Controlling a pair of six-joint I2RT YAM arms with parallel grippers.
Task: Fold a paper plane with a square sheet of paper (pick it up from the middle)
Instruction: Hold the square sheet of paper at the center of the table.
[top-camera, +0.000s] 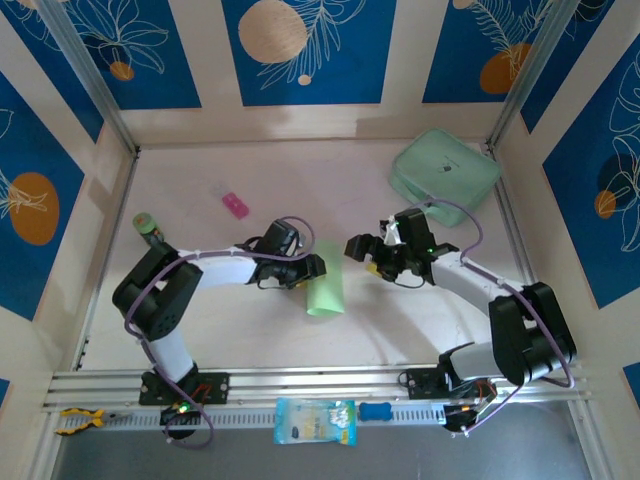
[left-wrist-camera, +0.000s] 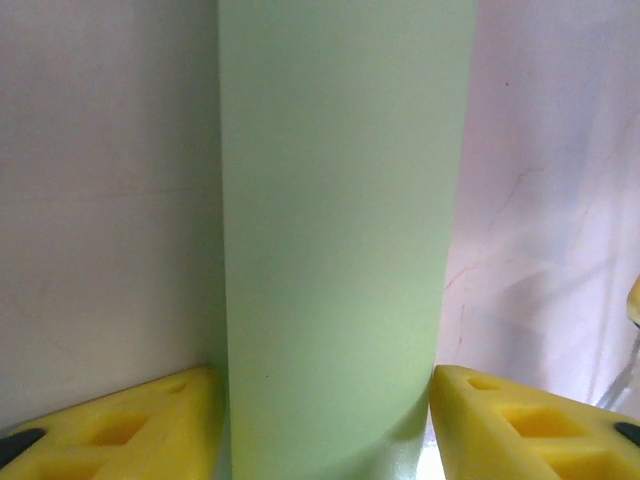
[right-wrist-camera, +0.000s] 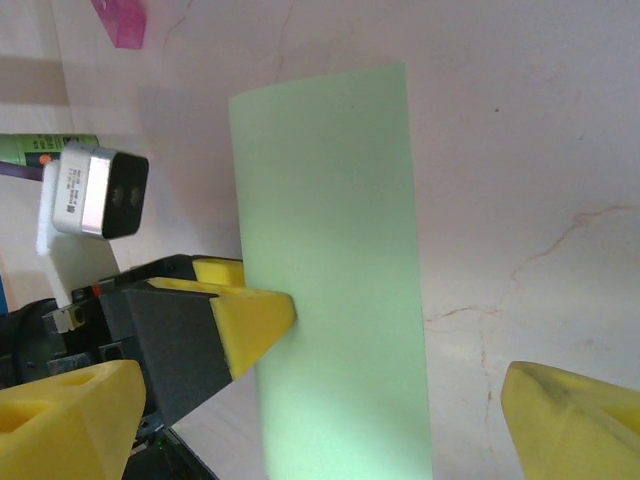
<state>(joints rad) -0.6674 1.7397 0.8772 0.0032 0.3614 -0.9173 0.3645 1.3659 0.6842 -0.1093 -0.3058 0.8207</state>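
Observation:
The square sheet of paper lies on the table as a narrow pale-green folded strip, between the two arms. My left gripper is low at the strip's middle. In the left wrist view the strip bulges upward between the yellow fingers of the left gripper, which stand apart at its two long edges. The right wrist view has one left fingertip touching the strip's edge. My right gripper hovers to the right, wide open, holding nothing. The paper plane is out of view.
A thick mint-green zip case sits at the back right corner. A pink block and a green tube lie on the left. A snack packet and yellow pliers rest on the front rail.

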